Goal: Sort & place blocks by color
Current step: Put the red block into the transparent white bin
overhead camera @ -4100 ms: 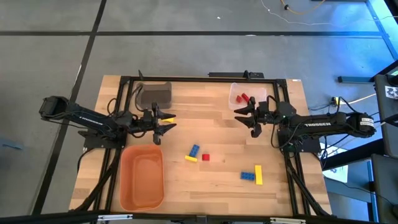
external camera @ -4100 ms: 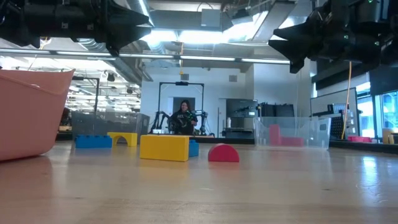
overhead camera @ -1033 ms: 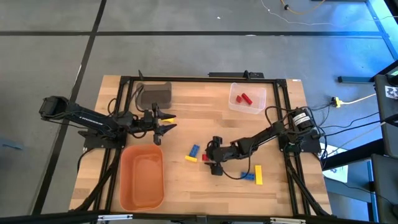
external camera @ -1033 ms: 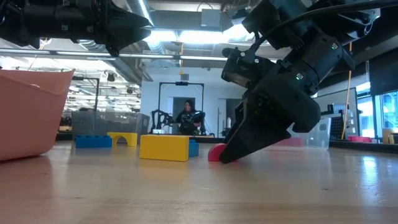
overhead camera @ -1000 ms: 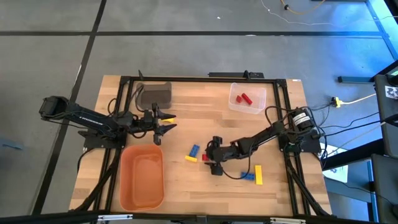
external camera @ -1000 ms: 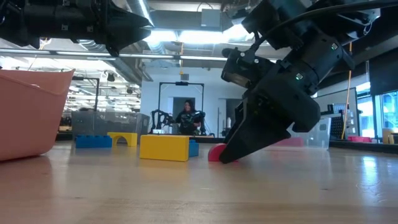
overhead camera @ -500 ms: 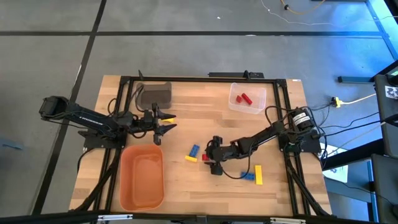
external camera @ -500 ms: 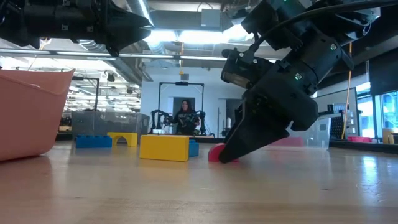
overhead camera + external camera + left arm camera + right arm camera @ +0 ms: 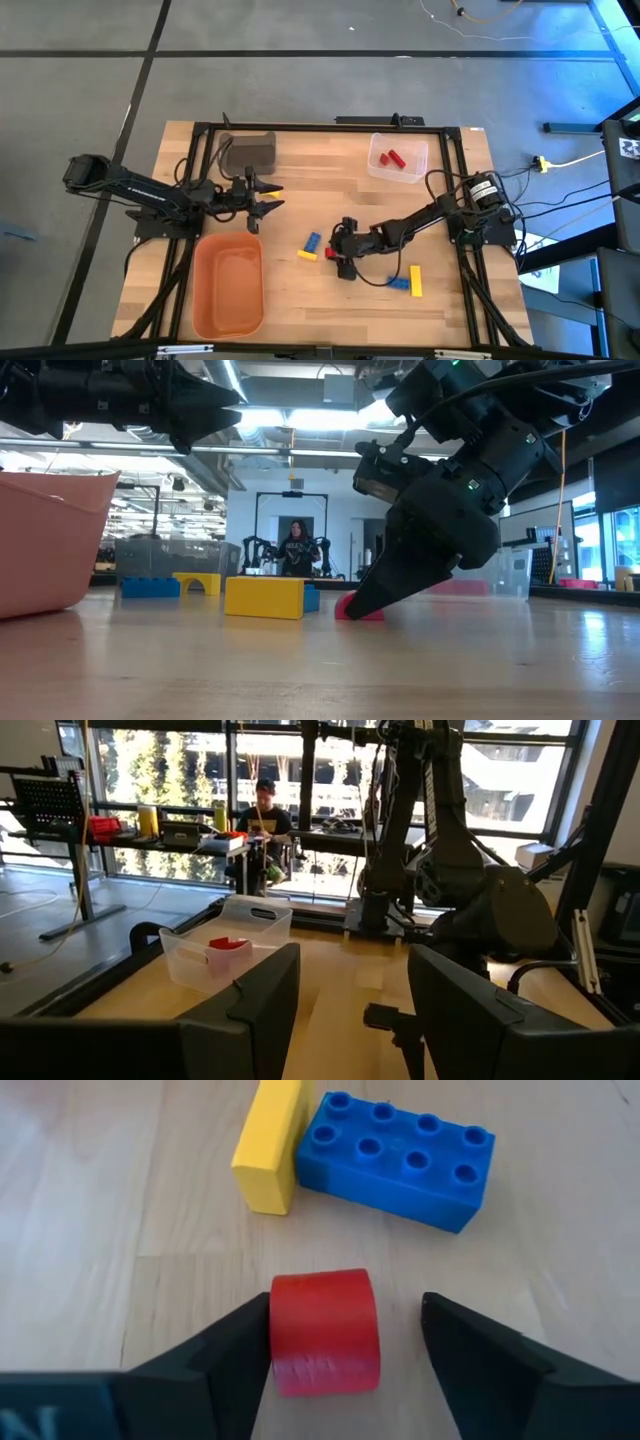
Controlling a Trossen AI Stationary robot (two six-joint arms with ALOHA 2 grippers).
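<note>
Left to right across the table.

Left gripper point(image 9: 262, 197) hangs parked above the table near the grey bin point(image 9: 248, 152), fingers apart. From above it seems to have a yellow block point(image 9: 271, 187) at its tips; whether that is gripped I cannot tell. The left wrist view shows nothing clearly between the fingers.

Orange bin point(image 9: 228, 285) at the front left looks empty. The grey bin's contents are too dark to tell.

Mid-table, unsorted: a small blue brick point(image 9: 313, 240) touching a yellow block point(image 9: 307, 254), the same blue studded brick point(image 9: 396, 1145) and yellow piece point(image 9: 268, 1145) seen from the right wrist.

Right gripper point(image 9: 341, 257) is down at table level. The red rounded block point(image 9: 324, 1332) sits between its fingers, one finger touching one side, a gap still open on the other. So open around it, not gripping yet. In the low view the red block point(image 9: 357, 611) rests on the wood.

Further right: blue brick point(image 9: 399, 283) beside a long yellow block point(image 9: 416, 280), unsorted.

Clear bin point(image 9: 397, 157) at the back right holds two red pieces, so the reds are partly done.

Judgement: early to middle. One colour started; this red is next for the clear bin, then the blues and yellows remain.
</note>
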